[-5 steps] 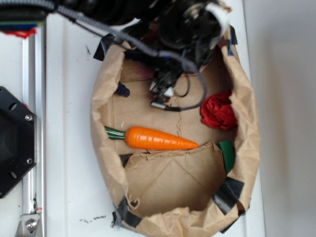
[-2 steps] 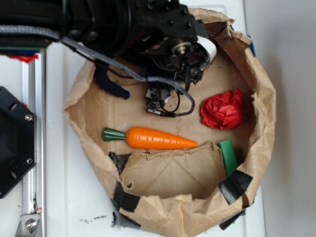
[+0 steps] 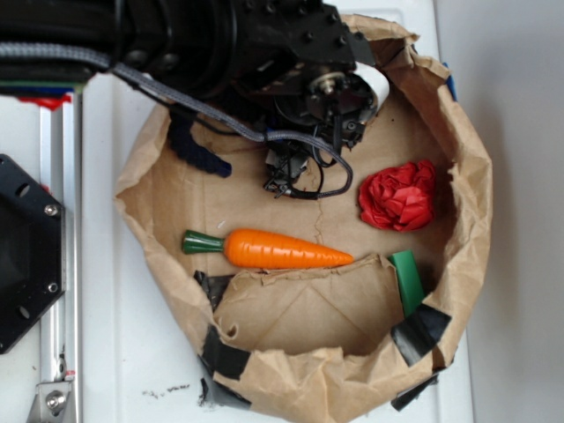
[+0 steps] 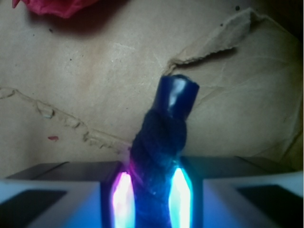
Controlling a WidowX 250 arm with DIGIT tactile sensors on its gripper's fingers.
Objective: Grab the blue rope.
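The blue rope (image 4: 164,156) is clamped between the two lit pads of the gripper (image 4: 151,199), as shown in the wrist view; its shiny blue capped end (image 4: 176,95) projects beyond the fingertips over the brown paper floor. In the exterior view, a further length of the rope (image 3: 196,150) is seen lying inside the paper bag (image 3: 467,176), by its left wall, to the left of the arm.

The grasp is judged to be made, with the lift remaining. The following is advised:

- Pad pressure is to be held constant; twisted cord compresses and may slip.
- The lift is to be made straight up and slowly, so that the trailing length is drawn clear of the bag rim without snagging.
- The orange carrot (image 3: 286,249) and the red crumpled cloth (image 3: 401,196) lie well apart from the gripper and should be left undisturbed.
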